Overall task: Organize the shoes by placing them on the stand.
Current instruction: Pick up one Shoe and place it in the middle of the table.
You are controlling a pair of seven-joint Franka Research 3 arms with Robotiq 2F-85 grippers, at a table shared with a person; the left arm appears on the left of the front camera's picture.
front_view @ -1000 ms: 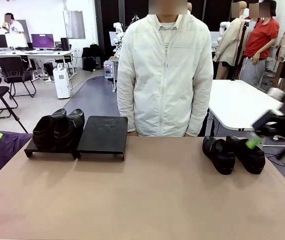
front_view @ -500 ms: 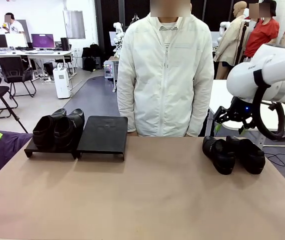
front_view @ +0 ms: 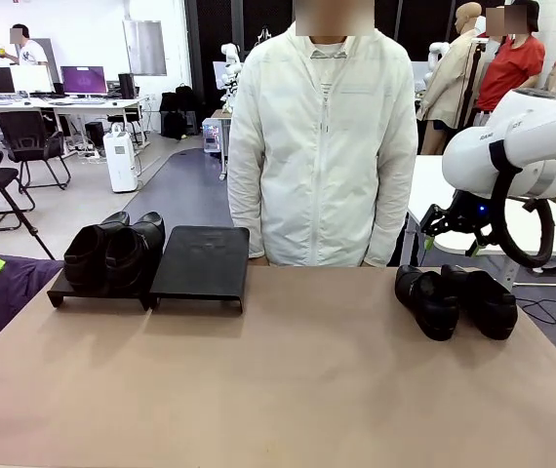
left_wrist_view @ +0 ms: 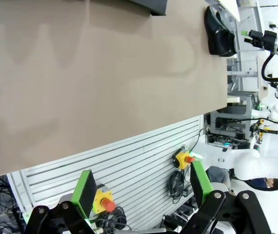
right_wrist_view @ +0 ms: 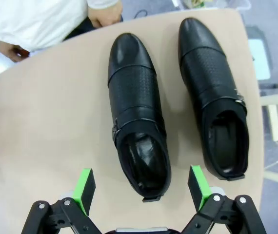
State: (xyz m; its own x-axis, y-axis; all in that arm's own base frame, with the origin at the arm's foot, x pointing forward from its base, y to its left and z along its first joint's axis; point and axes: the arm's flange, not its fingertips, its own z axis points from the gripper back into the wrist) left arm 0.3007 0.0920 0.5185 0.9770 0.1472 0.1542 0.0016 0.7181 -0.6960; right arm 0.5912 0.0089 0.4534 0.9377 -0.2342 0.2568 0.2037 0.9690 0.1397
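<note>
black glossy leather dress shoes (front_view: 110,253), one pair, stand side by side on the left panel of the low matte-black two-panel stand (front_view: 200,261), centre left in the front view. a second pair of shoes (front_view: 454,300) lies on the tan tabletop (front_view: 288,380) at centre right, well apart from the stand. the right hand (right_wrist_view: 141,187), spread wide and empty, hangs over one shoe's heel. the left hand (left_wrist_view: 144,187), also wide and empty, hangs off the tabletop's edge.

Bright, even indoor light; soft shadows; shoes (right_wrist_view: 138,122) glint faintly (wrist views bend edges).
</note>
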